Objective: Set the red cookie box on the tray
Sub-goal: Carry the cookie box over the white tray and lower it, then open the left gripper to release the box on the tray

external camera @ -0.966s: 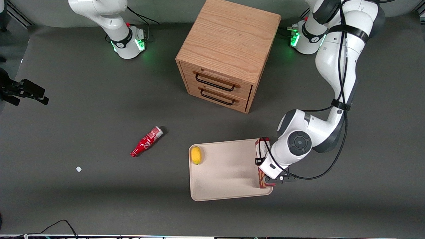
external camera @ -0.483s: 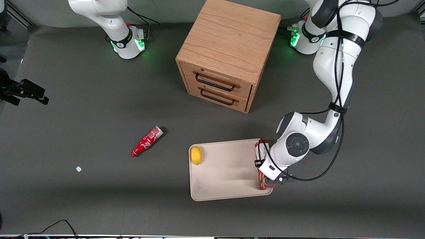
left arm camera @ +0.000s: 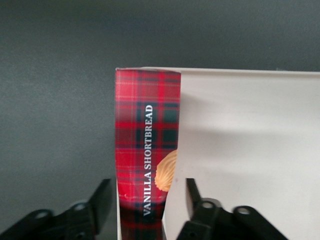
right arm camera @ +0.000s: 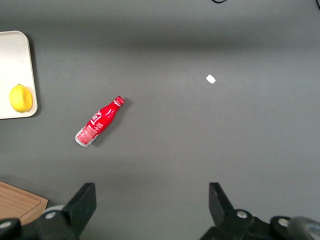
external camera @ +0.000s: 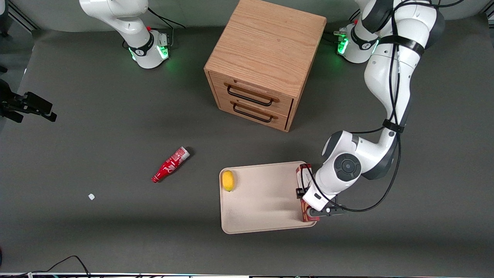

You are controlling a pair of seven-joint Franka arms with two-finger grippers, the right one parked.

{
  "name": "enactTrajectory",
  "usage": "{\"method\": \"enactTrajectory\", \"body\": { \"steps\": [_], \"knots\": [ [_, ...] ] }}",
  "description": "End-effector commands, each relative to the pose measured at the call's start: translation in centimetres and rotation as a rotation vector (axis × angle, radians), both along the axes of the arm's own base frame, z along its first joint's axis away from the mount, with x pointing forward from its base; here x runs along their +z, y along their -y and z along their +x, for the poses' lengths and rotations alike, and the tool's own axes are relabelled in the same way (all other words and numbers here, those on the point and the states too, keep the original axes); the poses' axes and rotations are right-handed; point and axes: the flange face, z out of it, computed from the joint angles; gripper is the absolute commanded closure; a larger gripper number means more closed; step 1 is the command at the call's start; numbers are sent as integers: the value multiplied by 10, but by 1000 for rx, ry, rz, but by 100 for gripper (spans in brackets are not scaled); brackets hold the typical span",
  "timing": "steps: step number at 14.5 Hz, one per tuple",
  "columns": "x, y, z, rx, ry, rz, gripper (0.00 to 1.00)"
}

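the red cookie box [left arm camera: 146, 150] stands on its long narrow edge along the rim of the tray [external camera: 262, 200], at the tray's end toward the working arm; in the front view the box [external camera: 303, 175] is largely covered by the white wrist of the left arm, with only its ends showing; the gripper [left arm camera: 145, 207] sits just above the box, its two dark fingers [left arm camera: 102, 200] spread to either side of the tartan carton with a visible gap on each side, so the jaws stand open and grip nothing; from the wrist camera the box's upward face reads "vanilla shortbread" beside a tan cookie picture, with pale tray floor on one side of it and dark grey table [external camera: 96, 231] on the other; whether the carton rests wholly inside the rim or partly on it cannot be told; a yellow lemon [external camera: 228, 180] lies on the tray at its end toward the parked arm, well apart from the box; a small red bottle [external camera: 170, 165] lies on its side on the table, farther toward the parked arm's end; a wooden two-drawer cabinet [external camera: 266, 58] stands farther from the front camera than the tray, both drawers shut; a small white scrap [external camera: 91, 197] lies on the table toward the parked arm's end
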Motion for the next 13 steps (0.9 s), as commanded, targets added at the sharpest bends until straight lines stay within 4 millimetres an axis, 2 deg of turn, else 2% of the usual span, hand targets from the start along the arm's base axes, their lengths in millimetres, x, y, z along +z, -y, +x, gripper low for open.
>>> {"method": "enactTrajectory", "body": {
  "steps": [1,3,5,8,10,13],
  "knots": [
    [9,4,0,23,28,8,0],
    [31,2,1,25,49,2,0],
    [58,-12,1,40,60,3,0],
    [121,-34,-2,55,56,18,0],
    [161,-50,-8,54,28,-36,0],
    [217,-104,-28,11,16,-33,0]
  ]
}}
